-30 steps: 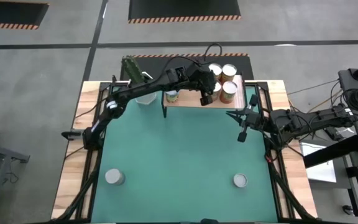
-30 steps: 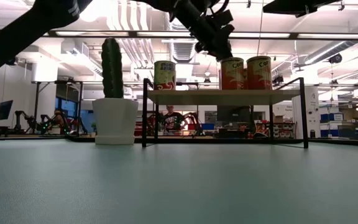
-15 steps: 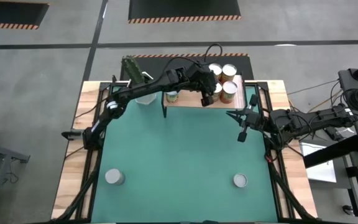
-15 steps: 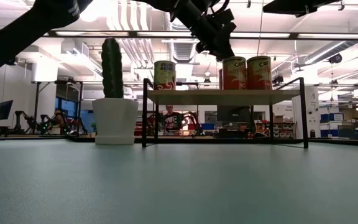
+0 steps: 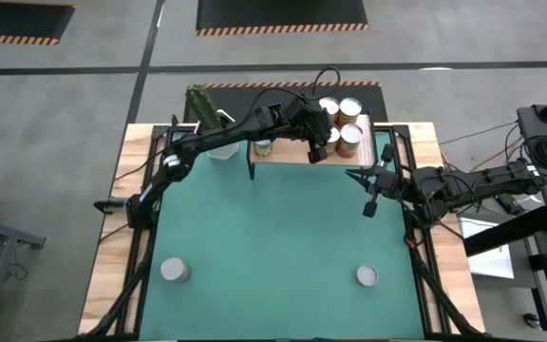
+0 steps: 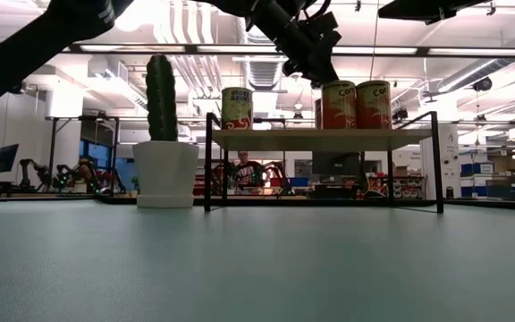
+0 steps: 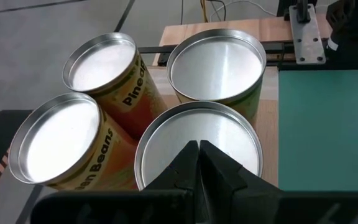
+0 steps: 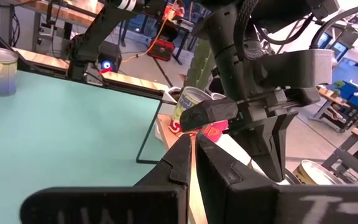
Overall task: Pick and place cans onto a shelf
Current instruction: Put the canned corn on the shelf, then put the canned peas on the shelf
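The left end effector (image 5: pixel 313 149) hangs over the shelf (image 5: pixel 292 152) at the far edge of the counter (image 5: pixel 264 237), its fingers (image 7: pixel 199 163) pressed together with nothing between them, directly above the silvery top of one can (image 7: pixel 197 140); that can stands in a tight cluster of four cans (image 5: pixel 340 122) at the shelf's right end, the labels of two reading "Pineapple"-like and "Beans" lettering in the left wrist view; a fifth can with a greenish label (image 6: pixel 237 108) stands apart at the shelf's left end, just beside the white cactus pot (image 6: pixel 164 173); two more cans sit on the green mat near the counter's front edge, one toward the left corner (image 5: pixel 175 271), one toward the right (image 5: pixel 367 275); the right end effector (image 5: pixel 370 190) waits over the counter's right edge, well apart from the shelf, fingers (image 8: pixel 185 163) closed on nothing.
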You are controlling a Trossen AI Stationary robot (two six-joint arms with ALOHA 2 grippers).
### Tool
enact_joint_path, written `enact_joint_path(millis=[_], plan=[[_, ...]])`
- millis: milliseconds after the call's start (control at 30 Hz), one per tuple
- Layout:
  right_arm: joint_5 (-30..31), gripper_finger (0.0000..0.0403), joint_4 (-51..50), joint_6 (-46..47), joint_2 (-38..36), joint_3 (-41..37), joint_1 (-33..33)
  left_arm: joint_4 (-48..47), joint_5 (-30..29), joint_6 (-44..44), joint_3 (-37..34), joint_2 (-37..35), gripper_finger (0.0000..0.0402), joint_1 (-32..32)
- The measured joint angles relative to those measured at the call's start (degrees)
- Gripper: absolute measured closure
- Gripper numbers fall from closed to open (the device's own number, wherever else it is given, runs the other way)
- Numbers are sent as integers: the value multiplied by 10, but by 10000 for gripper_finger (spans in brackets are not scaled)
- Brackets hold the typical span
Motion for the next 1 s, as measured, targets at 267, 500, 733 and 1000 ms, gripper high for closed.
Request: enact_joint_path(millis=[267,500,733,1000], plan=[[0,390,1,0,0,0,0,0,0,0,4,0,401,-1],[0,390,1,0,0,0,0,0,0,0,4,-2,401,-1],[-10,390,1,-2,-1,0,0,-14,0,0,5,-33,401,-5],[-38,390,-1,-4,-11,0,0,-28,0,17,0,-70,402,-52]])
